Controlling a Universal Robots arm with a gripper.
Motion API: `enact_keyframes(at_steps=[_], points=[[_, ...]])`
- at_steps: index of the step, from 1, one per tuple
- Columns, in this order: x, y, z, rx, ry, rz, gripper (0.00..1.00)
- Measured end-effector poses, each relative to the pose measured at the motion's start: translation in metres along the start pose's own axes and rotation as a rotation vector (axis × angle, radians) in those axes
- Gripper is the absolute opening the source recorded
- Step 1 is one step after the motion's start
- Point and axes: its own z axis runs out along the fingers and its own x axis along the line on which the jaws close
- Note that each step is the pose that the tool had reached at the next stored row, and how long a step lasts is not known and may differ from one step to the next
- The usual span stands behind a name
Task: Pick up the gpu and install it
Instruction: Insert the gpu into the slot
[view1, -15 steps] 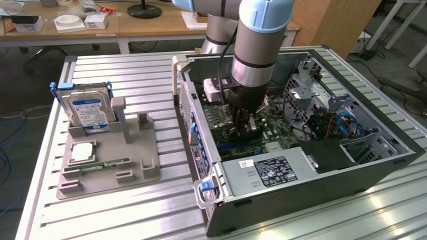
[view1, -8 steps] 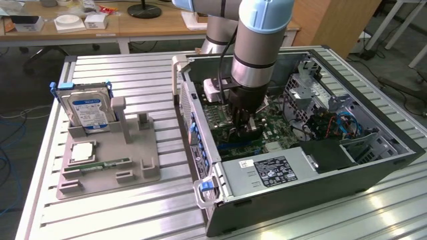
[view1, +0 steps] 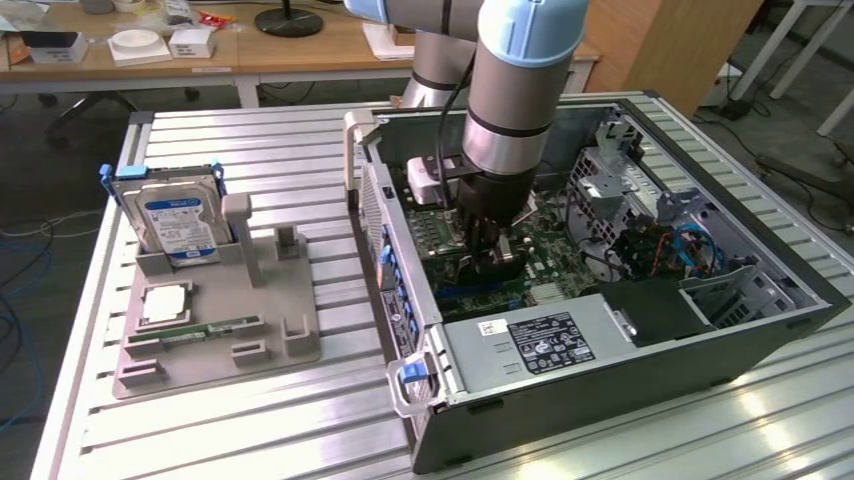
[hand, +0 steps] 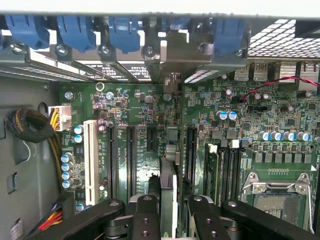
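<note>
Gpu (hand: 169, 182) edge-on in gripper (hand: 172, 202)

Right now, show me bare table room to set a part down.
Free: table slats between the gray tray and the near edge; slats beyond the hard drive; the near corner beside the computer case. Crowded: inside the case, where the gripper holds the card over the circuit board.

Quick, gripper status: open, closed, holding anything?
Gripper: closed on the graphics card, held on edge above the motherboard.
</note>
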Motion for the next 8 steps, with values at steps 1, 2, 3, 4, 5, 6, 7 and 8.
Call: enact_keyframes(at_steps=[1,2,3,4,5,6,7,8], points=[[0.0000,-0.0003,0.0001,0.0000,-0.0001,0.000,0.26],[0.0000,-0.0006,0.0002,-0.0001,-0.0002,0.000,0.26],[0.0000,-0.0010,0.0002,-0.0001,-0.0001,0.000,0.26],[0.0000,-0.0017,0.0002,-0.0002,-0.0001,0.000,0.26],[0.0000,-0.0020,0.0003,-0.0001,-0.0001,0.000,0.26],[0.0000,-0.0020,0.0003,0.0000,0.0001,0.000,0.26],[0.0000,-0.0020,0.0004,-0.0001,0.0002,0.000,0.26],[0.0000,-0.0020,0.0006,-0.0001,0.0001,0.000,0.26]])
